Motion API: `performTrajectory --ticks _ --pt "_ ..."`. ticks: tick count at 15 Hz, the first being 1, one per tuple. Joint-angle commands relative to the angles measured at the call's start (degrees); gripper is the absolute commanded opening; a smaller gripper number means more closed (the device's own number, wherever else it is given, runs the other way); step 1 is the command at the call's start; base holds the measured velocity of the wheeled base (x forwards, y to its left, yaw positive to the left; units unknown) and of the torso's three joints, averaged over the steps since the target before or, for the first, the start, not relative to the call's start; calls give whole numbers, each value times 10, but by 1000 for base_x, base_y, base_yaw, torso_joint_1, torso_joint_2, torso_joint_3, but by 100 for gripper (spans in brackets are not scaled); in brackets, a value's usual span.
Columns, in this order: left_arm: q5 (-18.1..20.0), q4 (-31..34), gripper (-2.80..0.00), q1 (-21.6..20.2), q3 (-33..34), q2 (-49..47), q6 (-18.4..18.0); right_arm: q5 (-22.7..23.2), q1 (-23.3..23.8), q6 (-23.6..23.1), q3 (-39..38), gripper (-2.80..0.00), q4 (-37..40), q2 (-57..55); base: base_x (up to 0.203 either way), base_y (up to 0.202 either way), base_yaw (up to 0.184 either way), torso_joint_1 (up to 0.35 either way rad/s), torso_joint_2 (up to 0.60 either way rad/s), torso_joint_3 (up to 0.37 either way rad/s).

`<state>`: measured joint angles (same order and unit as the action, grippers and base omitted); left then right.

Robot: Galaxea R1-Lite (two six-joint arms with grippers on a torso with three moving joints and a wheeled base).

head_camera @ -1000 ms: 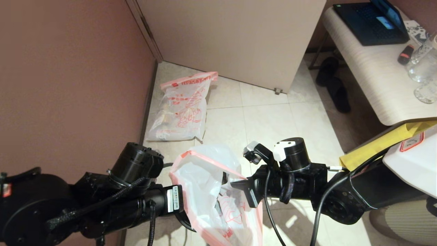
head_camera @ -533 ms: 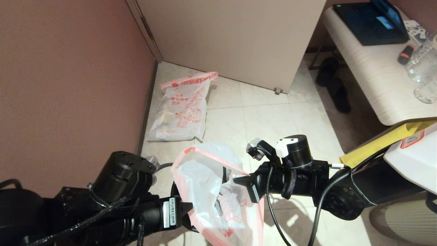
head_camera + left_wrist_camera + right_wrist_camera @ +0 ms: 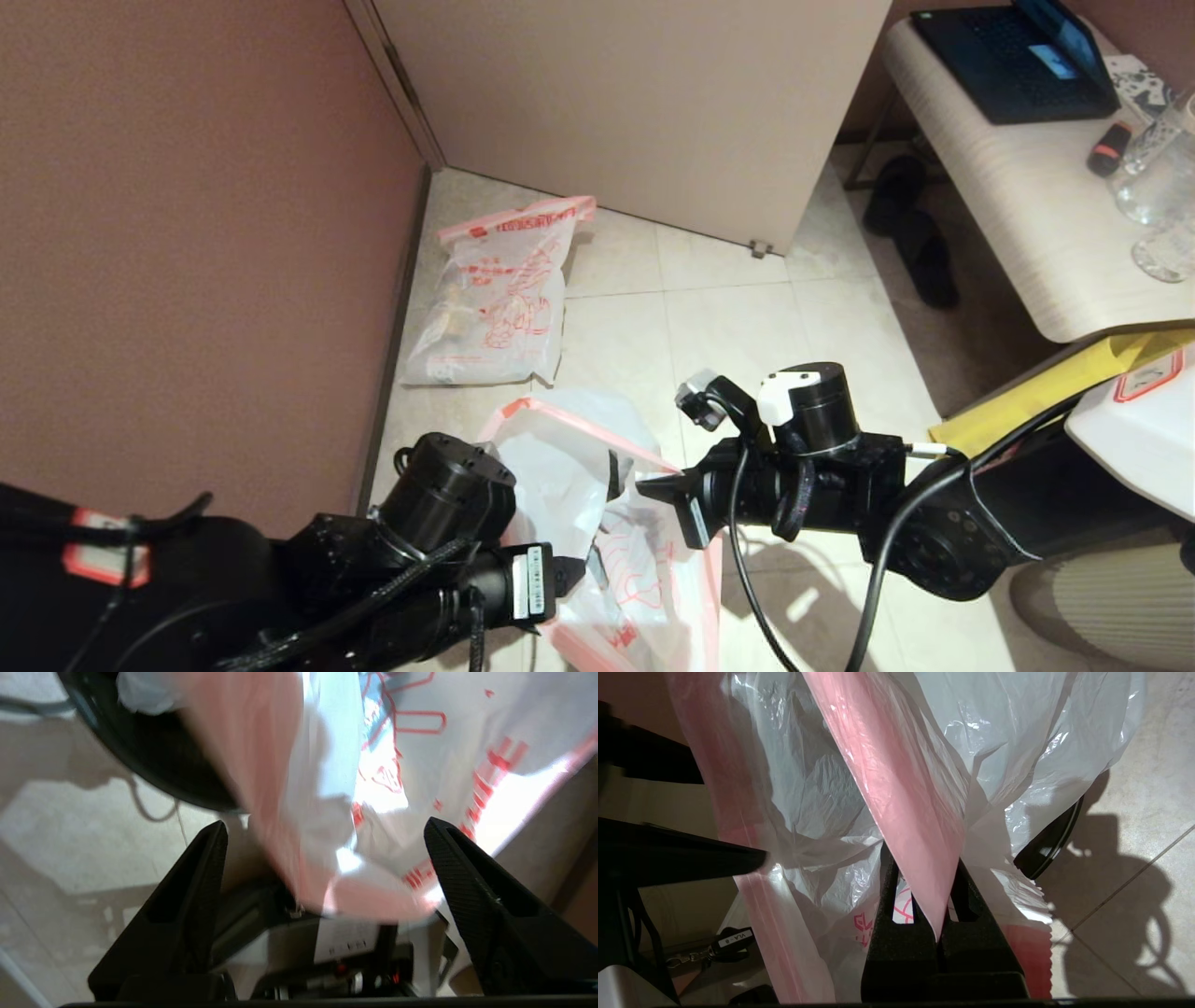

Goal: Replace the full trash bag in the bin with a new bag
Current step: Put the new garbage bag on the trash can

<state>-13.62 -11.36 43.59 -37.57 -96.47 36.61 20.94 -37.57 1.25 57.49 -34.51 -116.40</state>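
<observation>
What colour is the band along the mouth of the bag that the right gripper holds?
Pink. The band of the new bag, pinched in the right gripper, shows best in the right wrist view.

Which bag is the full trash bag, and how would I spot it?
Look at the corner where the pinkish wall meets the beige door. The full trash bag lies on the tiled floor there, translucent white plastic with red cartoon print. Lumpy rubbish shows through, and neither gripper is near it.

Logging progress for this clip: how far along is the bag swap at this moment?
Done: the full trash bag lies on the floor by the wall, out of the bin. In hand: the right gripper is shut on the new bag's pink band; the left gripper is open beside the bag. Left: spreading the mouth over the bin's rim.
</observation>
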Motion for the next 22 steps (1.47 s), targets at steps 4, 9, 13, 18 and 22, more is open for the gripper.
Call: performTrajectory --ticks 4,9,13,18,22 --pt "22 -70 0 -6 -1 -110 -24 4 8 30 5 -280 -6 12 0 0 0 0 0 0" --pt "53 -74 0 -7 54 -130 -24 1 9 97 14 -280 -73 -8 0 0 0 0 0 0" --pt "53 -134 0 -43 74 -142 -20 1 9 98 13 -280 -72 -18 0 0 0 0 0 0" --pt "22 -240 -280 -49 94 -179 -28 1 9 98 9 -280 -72 -12 0 0 0 0 0 0" --pt "-26 -383 -280 -43 128 -193 -72 1 9 98 5 -280 -72 -13 0 0 0 0 0 0"
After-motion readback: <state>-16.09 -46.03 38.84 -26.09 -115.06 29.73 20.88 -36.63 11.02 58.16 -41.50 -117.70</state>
